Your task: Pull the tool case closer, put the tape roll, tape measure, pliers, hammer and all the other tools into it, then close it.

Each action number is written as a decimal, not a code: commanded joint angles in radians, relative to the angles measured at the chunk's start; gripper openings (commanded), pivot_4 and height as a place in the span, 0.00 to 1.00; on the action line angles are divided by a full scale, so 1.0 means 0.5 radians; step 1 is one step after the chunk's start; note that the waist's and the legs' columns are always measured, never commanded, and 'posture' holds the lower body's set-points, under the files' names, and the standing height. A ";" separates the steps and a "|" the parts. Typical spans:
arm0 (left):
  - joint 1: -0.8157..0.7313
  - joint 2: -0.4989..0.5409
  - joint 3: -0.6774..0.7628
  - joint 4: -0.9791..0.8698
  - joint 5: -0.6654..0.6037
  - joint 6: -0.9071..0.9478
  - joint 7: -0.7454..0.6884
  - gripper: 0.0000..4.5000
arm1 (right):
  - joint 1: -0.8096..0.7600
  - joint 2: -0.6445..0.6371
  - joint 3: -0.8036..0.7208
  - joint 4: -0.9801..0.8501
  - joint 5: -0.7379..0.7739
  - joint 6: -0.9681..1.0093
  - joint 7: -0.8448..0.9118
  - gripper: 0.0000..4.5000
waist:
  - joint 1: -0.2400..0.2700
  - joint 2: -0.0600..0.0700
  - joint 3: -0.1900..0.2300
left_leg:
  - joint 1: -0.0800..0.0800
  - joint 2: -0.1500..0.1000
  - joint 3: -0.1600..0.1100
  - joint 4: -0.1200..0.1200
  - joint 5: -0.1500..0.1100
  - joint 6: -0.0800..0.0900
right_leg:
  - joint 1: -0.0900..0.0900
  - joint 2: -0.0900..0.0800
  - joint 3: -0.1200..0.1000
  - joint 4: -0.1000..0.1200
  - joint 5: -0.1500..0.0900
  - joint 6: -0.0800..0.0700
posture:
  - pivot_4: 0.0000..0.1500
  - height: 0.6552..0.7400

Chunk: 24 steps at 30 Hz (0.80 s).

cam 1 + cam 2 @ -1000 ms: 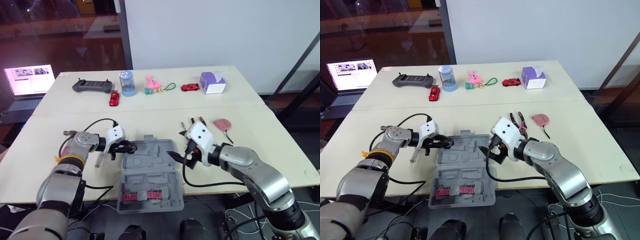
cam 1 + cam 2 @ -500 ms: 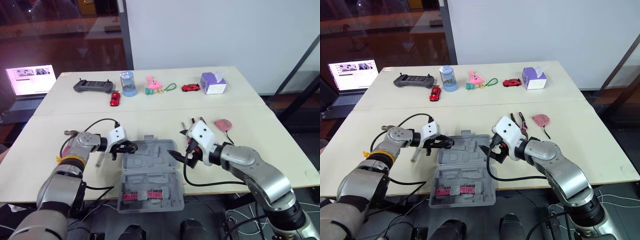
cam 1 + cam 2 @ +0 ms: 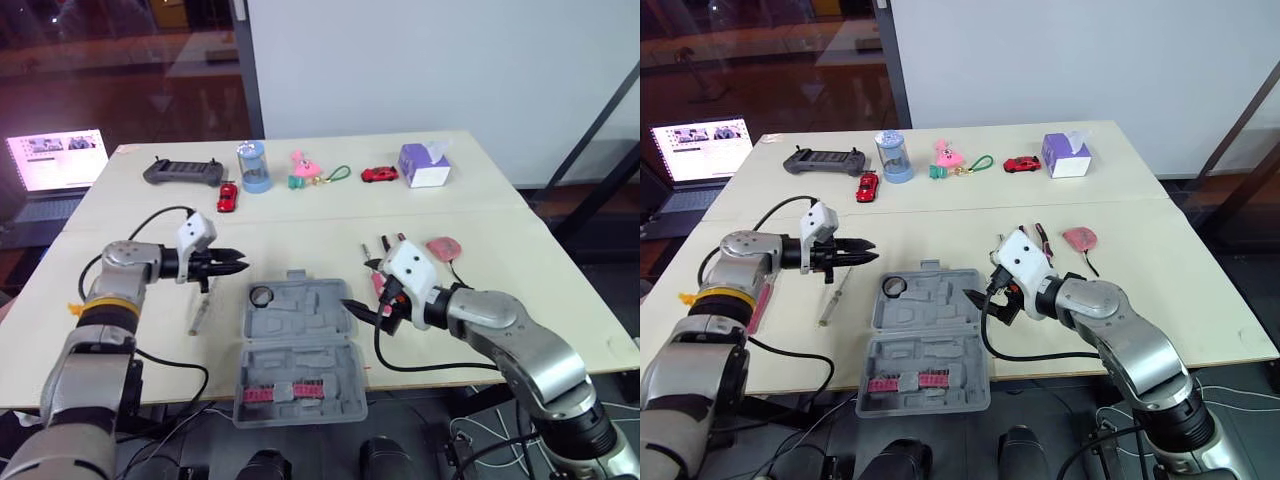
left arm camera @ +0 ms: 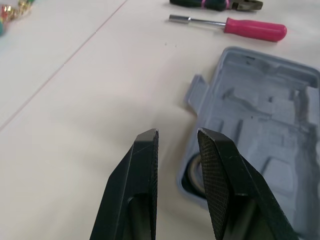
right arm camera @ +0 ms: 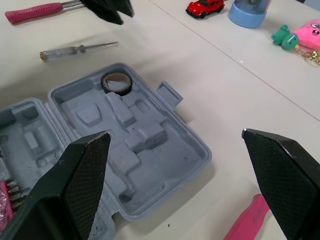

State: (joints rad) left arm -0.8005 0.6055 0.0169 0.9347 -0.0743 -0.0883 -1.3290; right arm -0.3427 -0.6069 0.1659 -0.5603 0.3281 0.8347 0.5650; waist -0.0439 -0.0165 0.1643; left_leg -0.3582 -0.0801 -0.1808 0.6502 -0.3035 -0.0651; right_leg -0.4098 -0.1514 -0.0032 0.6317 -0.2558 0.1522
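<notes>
The tool case (image 3: pixel 310 330) is lying open at the near edge of the table (image 3: pixel 300 215), and its near end appears to be hanging past that edge. The tape roll (image 3: pixel 261 295) is resting in the far-left corner of the case. The left gripper (image 4: pixel 177 136) is being held just left of the case's far-left corner, with its fingers parted by a narrow gap and nothing between them. The right gripper (image 3: pixel 366 308) is being held at the case's right rim, spread wide and empty.

The main risk is judged to be the overhang: if the case is pressed on its near end or pulled further, it could be tipped off the table. The clear-handled screwdriver (image 3: pixel 199 316) is lying flat just left of the case, so it could be rolled away by a shallow pinch. The pink screwdriver (image 4: pixel 255 29) and pliers (image 4: pixel 215 4) are lying close together to the right of the case, so one could be dragged while the other is being taken. The tape measure (image 3: pixel 443 247) is lying a little further to the right. If the roll is not seated in a recess, the lid could be blocked.

No brand, label or writing is being made out on the case or tools.
</notes>
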 commanded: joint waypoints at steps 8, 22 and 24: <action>0.347 0.297 0.285 -0.492 -0.349 0.422 -0.086 0.30 | 0.200 -0.091 -0.251 -0.101 0.030 -0.018 0.021 1.00 | 0.002 -0.001 0.000 | -0.001 0.000 -0.001 0.001 0.000 0.000 | 0.000 0.000 0.000 0.000 0.000 0.000 | 1.00 1.00; 1.485 1.036 1.052 -0.510 -0.528 0.325 -0.078 0.99 | 0.903 -0.418 -1.325 0.272 0.056 -0.297 0.230 1.00 | 0.059 0.004 0.003 | 0.006 0.005 0.009 -0.004 -0.009 0.016 | 0.001 0.001 0.003 -0.002 0.000 -0.002 | 1.00 1.00; 1.574 1.093 1.130 -0.341 -0.499 0.196 -0.030 0.99 | 0.937 -0.459 -1.334 0.315 0.052 -0.318 0.274 1.00 | 0.065 0.004 0.003 | 0.006 0.005 0.009 -0.005 -0.009 0.017 | 0.001 0.001 0.003 -0.002 0.000 -0.002 | 1.00 1.00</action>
State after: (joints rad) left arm -0.0347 1.1183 0.5245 0.7120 -0.3180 0.0658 -1.3642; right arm 0.1150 -0.8107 -0.4723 -0.4047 0.3563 0.7051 0.6803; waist -0.0113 -0.0147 0.1657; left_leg -0.3554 -0.0775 -0.1762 0.6479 -0.3083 -0.0568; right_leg -0.4092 -0.1512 -0.0018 0.6307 -0.2557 0.1512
